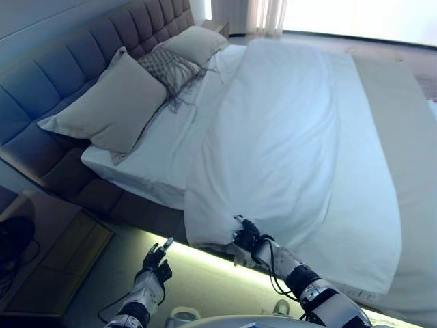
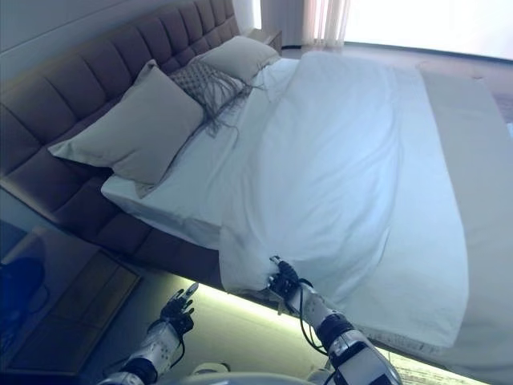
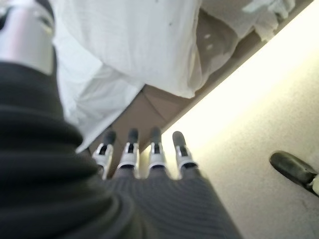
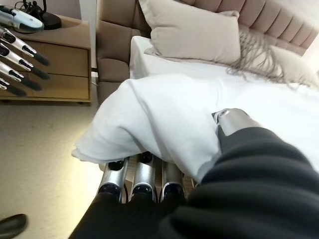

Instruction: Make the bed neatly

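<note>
A white duvet (image 1: 293,137) covers most of the bed; its near corner hangs over the bed's side. My right hand (image 1: 247,238) is shut on that corner. In the right wrist view its fingers (image 4: 142,181) curl under the cloth (image 4: 159,114) with the thumb on top. My left hand (image 1: 156,260) is open and empty, low beside the bed and left of the corner; its fingers (image 3: 142,154) are straight, apart from the duvet (image 3: 134,40). A bare white sheet (image 1: 157,150) shows between the duvet and the pillows.
A large beige pillow (image 1: 113,102), a fringed grey cushion (image 1: 171,67) and another pillow (image 1: 194,42) lean on the tufted headboard (image 1: 61,61). A wooden nightstand (image 1: 54,260) stands left of the bed. A beige cover (image 1: 410,171) lies along the bed's right side.
</note>
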Tool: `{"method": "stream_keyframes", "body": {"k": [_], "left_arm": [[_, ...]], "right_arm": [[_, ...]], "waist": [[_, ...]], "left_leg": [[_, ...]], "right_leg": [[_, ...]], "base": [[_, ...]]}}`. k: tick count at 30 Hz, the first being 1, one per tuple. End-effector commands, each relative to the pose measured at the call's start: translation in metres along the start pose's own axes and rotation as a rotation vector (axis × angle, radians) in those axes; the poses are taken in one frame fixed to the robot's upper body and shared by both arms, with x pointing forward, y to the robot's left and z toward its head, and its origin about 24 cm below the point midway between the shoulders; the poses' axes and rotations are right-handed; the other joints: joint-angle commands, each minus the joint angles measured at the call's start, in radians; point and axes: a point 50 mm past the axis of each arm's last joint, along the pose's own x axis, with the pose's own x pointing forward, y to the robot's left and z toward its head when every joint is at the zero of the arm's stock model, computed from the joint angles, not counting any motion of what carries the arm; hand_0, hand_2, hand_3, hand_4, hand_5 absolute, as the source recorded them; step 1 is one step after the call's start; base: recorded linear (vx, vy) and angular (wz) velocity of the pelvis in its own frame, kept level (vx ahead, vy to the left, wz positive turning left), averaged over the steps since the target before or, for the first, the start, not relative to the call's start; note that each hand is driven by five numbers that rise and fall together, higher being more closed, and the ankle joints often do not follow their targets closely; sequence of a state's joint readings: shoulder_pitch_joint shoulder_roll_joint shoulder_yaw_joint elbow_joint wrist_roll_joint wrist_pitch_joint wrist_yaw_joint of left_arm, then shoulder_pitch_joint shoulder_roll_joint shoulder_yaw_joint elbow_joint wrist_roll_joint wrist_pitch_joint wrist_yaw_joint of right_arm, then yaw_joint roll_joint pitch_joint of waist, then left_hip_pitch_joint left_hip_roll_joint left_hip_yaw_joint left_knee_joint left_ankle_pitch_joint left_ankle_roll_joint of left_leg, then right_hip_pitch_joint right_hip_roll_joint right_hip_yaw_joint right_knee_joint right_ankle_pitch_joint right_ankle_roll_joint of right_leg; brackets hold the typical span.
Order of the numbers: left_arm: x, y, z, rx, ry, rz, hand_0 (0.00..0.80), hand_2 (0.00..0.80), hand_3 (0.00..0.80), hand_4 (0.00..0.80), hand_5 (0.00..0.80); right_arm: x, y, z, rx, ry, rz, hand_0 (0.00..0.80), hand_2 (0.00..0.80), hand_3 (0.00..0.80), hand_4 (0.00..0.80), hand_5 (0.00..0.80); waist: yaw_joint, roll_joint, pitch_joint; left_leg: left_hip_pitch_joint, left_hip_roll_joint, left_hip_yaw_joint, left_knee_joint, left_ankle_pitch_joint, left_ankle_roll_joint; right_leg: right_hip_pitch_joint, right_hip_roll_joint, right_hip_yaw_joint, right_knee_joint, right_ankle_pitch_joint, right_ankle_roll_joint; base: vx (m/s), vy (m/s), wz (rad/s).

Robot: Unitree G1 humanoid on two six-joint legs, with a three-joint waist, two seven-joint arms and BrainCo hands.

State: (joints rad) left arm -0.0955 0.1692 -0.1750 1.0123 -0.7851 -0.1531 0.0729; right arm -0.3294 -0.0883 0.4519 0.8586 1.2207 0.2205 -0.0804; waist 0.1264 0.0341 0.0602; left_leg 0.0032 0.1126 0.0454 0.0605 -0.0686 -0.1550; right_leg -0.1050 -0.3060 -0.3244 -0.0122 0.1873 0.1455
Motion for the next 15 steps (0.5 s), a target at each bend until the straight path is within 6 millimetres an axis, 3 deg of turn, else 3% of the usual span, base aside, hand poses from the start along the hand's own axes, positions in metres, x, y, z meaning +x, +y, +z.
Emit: {"method": "stream_keyframes", "body": {"k": [1, 12, 13, 14, 15], "left_arm": [[0.013, -0.037, 0.05, -0.072, -0.169, -0.103, 0.0, 0.0, 0.0, 0.0, 0.0], [0.011, -0.07, 0.066, -0.112, -0.238, -0.218, 0.0, 0.0, 0.0, 0.0, 0.0], [0.011, -0.072, 0.068, -0.115, -0.241, -0.221, 0.0, 0.0, 0.0, 0.0, 0.0], [0.011, -0.072, 0.069, -0.116, -0.241, -0.222, 0.0, 0.0, 0.0, 0.0, 0.0], [0.011, -0.073, 0.07, -0.116, -0.243, -0.224, 0.0, 0.0, 0.0, 0.0, 0.0]], "right_arm": [[0.007, 0.072, -0.071, -0.103, 0.299, 0.235, 0.8, 0.8, 0.8, 0.8, 0.8], [0.012, 0.09, -0.045, -0.145, 0.293, 0.272, 0.8, 0.8, 0.8, 0.8, 0.8], [0.012, 0.093, -0.045, -0.148, 0.308, 0.284, 0.477, 0.477, 0.477, 0.477, 0.477], [0.011, 0.095, -0.045, -0.148, 0.318, 0.289, 0.0, 0.0, 0.0, 0.0, 0.0], [0.011, 0.097, -0.045, -0.152, 0.328, 0.291, 0.0, 0.0, 0.0, 0.0, 0.0]], "waist": [[0.036, 0.028, 0.15], [0.065, 0.056, 0.263], [0.067, 0.058, 0.271], [0.068, 0.06, 0.276], [0.069, 0.061, 0.283]], "left_leg": [[-0.09, -0.005, -0.005, -0.078, 0.183, 0.048], [-0.194, -0.025, -0.043, -0.084, 0.213, 0.042], [-0.2, -0.027, -0.043, -0.083, 0.214, 0.042], [-0.205, -0.028, -0.043, -0.082, 0.215, 0.042], [-0.21, -0.03, -0.043, -0.08, 0.215, 0.042]], "right_leg": [[0.05, -0.08, 0.037, 0.025, 0.009, 0.055], [-0.035, -0.107, 0.019, 0.04, 0.024, 0.06], [-0.041, -0.108, 0.019, 0.041, 0.026, 0.061], [-0.045, -0.109, 0.019, 0.042, 0.027, 0.061], [-0.049, -0.111, 0.019, 0.042, 0.029, 0.062]], "base": [[-0.176, 0.107, 0.12], [-0.104, 0.077, 0.14], [-0.062, 0.046, 0.05], [-0.053, 0.045, 0.04], [-0.04, 0.036, 0.03]]}}
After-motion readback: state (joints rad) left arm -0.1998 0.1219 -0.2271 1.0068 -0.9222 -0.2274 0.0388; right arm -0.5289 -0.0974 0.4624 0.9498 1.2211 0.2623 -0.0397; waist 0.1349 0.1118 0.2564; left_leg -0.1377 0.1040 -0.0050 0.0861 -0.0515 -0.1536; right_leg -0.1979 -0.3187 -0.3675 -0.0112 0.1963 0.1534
